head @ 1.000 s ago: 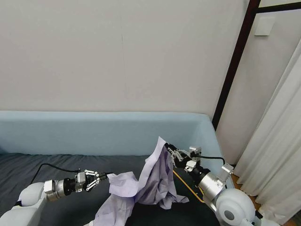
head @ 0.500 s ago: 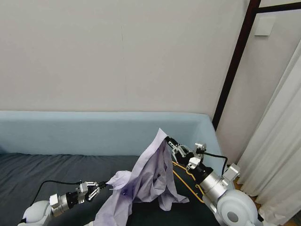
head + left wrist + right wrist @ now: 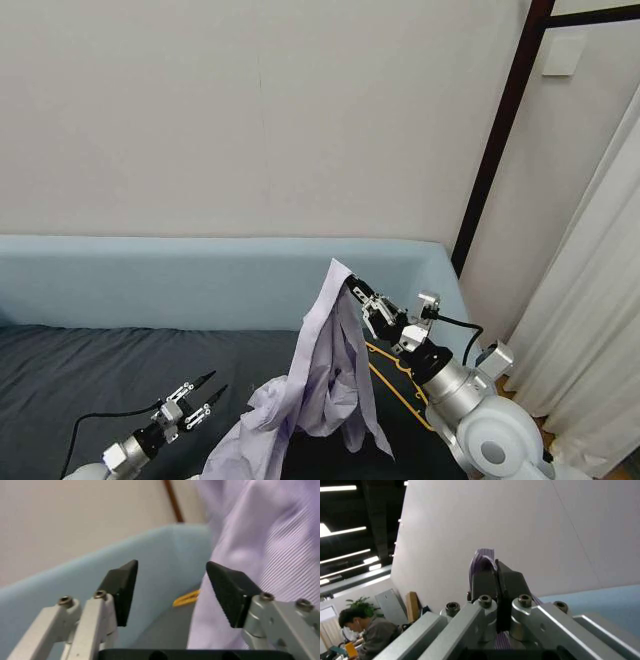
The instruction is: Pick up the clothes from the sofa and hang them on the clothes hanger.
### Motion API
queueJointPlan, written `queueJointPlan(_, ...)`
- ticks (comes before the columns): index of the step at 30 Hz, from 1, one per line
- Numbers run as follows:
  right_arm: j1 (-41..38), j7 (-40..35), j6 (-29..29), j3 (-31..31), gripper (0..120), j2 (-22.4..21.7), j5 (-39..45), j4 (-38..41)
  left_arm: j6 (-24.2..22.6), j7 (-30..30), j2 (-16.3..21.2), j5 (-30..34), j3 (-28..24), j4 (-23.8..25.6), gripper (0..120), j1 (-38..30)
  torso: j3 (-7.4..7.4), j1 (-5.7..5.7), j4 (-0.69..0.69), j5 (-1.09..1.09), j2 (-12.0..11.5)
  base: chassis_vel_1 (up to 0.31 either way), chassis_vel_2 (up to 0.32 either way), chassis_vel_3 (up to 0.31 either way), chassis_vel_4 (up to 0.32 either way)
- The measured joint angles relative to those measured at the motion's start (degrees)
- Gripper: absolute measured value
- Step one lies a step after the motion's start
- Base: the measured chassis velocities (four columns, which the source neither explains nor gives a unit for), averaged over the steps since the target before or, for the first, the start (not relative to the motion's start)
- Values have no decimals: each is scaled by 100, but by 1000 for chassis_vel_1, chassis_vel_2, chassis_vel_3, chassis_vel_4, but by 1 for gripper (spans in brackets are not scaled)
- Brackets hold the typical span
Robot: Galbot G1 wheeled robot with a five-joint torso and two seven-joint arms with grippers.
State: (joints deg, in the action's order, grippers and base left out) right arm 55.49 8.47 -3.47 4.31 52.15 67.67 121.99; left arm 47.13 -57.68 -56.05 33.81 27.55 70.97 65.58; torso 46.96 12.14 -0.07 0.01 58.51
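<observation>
Pale-blue sofa (image 3: 200, 280), right end: right gripper (image 3: 352, 290) is clamping lilac striped fabric shirt (image 3: 325, 370) aloft; left gripper (image 3: 208, 386) is hovering spread, empty. Risk: trailing hem dragging it free.

Light in the head view is soft and even. The pale plaster wall (image 3: 250, 120) is bright with no hard shadow, and the white curtain (image 3: 590, 350) at 3 o'clock is brightest. The dark grey sofa seat (image 3: 80, 370) at 8 o'clock is dim. The lilac striped shirt (image 3: 330, 370) has grey shading in its folds, and the right gripper (image 3: 355, 292) pinching it glints on its metal. In the right wrist view, white ceiling strip lights (image 3: 340, 488) glare at 10 o'clock. The left gripper (image 3: 172, 565) has its parted black pads (image 3: 225, 588) in shadow.
</observation>
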Motion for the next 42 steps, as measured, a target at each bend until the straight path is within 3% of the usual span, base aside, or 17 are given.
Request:
queueJointPlan(7, -100, 3, 20, -83, 0, 33, -113, -224, 41, -568, -46, 146, -41, 834, 90, 369, 0, 0, 1, -1, 0, 0, 0, 0, 0)
queueJointPlan(14, -193, 8, 32, -111, 0, 59, -154, -384, 38, -549, -218, -65, -199, 1114, 100, 390, 0, 0, 0, -1, 0, 0, 0, 0, 0)
queueJointPlan(20, -249, 13, 38, -127, 0, 106, -157, -445, 24, 438, -521, -1089, -389, 1106, 100, 293, 0, 0, 1, -2, 0, 0, 0, 0, 0)
queueJointPlan(23, -275, 35, 47, -137, 0, 114, -164, -469, 16, 1830, -798, -2013, -652, 1123, 100, 271, 1, 0, 0, -2, 0, 0, 0, 0, 0)
queueJointPlan(24, -275, 35, 47, -137, 0, 114, -164, -469, 16, 1830, -798, -2013, -652, 1123, 100, 271, 1, 0, 0, -2, 0, 0, 0, 0, 0)
queueJointPlan(28, -274, 48, 55, -132, 0, 140, -190, -488, 9, 3480, -1056, -2971, -852, 1363, 100, 487, 1, 0, 1, -1, 0, 0, 0, 0, 0)
queueJointPlan(29, -274, 48, 55, -132, 0, 140, -190, -488, 9, 3480, -1056, -2971, -852, 1363, 100, 487, 1, 0, 1, -1, 0, 0, 0, 0, 0)
queueJointPlan(32, -257, 67, 59, -123, 0, 164, -211, -489, 3, 5115, -1229, -4007, -895, 1539, 100, 714, 0, 0, 1, -1, 0, 0, 0, 0, 0)
queueJointPlan(34, -249, 81, 64, -118, 0, 168, -219, -491, -14, 5836, -1316, -4531, -878, 1644, 100, 847, 1, 0, 1, -1, 0, 0, 0, 0, 0)
queueJointPlan(42, -231, 90, 74, -111, 0, 192, -240, -491, -131, 6795, -1362, -5140, -790, 1875, 100, 1004, 0, 0, 1, -1, 0, 0, 0, 0, 0)
